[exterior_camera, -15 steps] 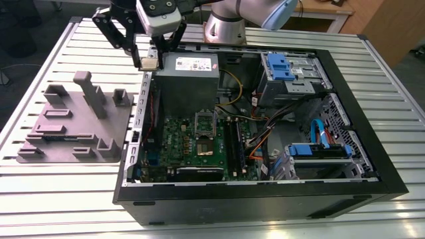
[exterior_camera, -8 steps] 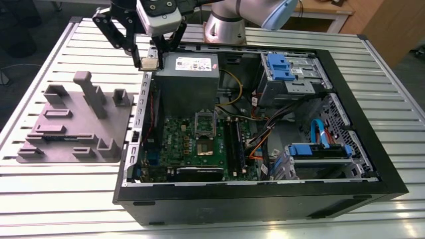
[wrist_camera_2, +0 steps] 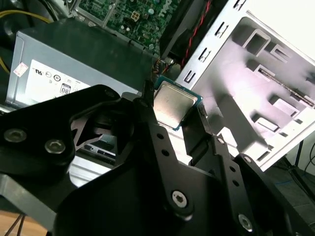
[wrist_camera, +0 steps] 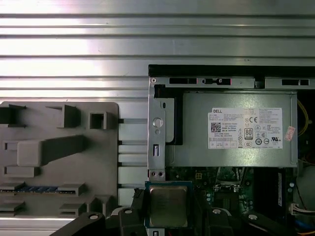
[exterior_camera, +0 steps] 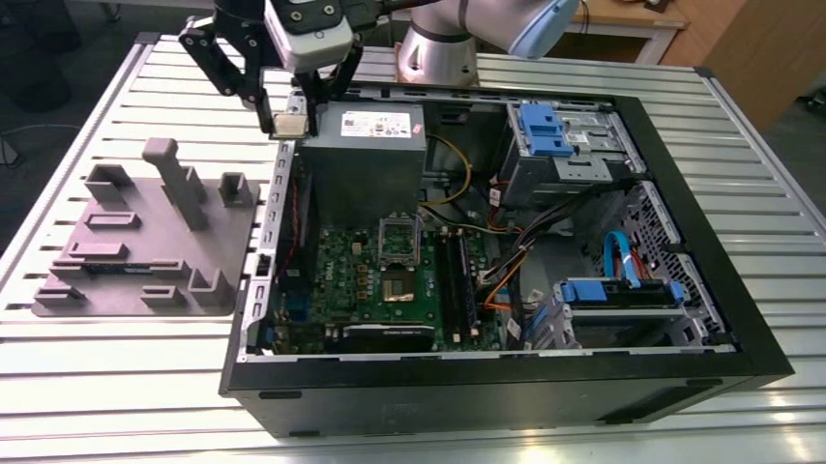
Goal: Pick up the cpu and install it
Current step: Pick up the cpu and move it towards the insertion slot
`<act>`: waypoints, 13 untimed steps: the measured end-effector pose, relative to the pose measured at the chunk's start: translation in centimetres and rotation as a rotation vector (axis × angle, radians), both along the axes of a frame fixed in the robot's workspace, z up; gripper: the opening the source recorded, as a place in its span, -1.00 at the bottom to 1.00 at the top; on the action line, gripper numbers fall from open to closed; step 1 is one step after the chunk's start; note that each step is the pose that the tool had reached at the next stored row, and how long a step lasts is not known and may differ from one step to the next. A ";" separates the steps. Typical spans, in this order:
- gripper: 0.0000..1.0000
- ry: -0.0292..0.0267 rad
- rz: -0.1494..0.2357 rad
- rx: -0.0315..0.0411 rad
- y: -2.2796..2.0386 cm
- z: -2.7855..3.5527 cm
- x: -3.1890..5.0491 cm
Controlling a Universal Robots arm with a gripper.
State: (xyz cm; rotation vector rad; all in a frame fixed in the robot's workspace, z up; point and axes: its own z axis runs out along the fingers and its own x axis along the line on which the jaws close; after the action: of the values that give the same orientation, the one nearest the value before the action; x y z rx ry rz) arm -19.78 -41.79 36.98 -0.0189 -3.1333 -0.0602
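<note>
One black two-fingered gripper [exterior_camera: 292,118] is clamped on the cpu [wrist_camera_2: 174,104]. The chip is pinched by opposite edges between the fingertips [wrist_camera_2: 147,112] and held in the air. In the exterior view it hangs over the eleven o'clock corner of the open computer case [exterior_camera: 516,391], just beside the grey power supply [exterior_camera: 368,159] with its white label.

The case lies on its side with the panel off. The power supply sits at its twelve o'clock end. Below it, toward six o'clock, is the green motherboard [exterior_camera: 387,280]. Blue-fronted drive bays [exterior_camera: 620,295] and loose orange, yellow and black cables [exterior_camera: 497,290] fill the three o'clock half.

At nine o'clock of the case, a grey holder tray [exterior_camera: 235,246] of upright blocks and slots rests on the slatted metal table [exterior_camera: 130,387]. One slot carries a long strip with blue patches [wrist_camera: 29,189].

The cpu is small, flat and square. Its silvery-grey metal top has a thin green border and faces the cameras in both wrist views.
</note>
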 end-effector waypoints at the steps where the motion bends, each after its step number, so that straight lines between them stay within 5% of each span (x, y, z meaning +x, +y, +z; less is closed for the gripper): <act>1: -0.05 0.0001 0.000 -0.0001 -0.27 -0.01 0.00; 4: -0.05 0.0000 0.000 -0.0001 -0.79 -0.06 0.01; 13: -0.05 0.0000 0.000 -0.0001 -0.89 -0.14 1.18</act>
State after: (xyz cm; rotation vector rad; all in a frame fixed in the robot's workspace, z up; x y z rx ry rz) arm -18.60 -42.68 36.84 -0.0190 -3.1333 -0.0600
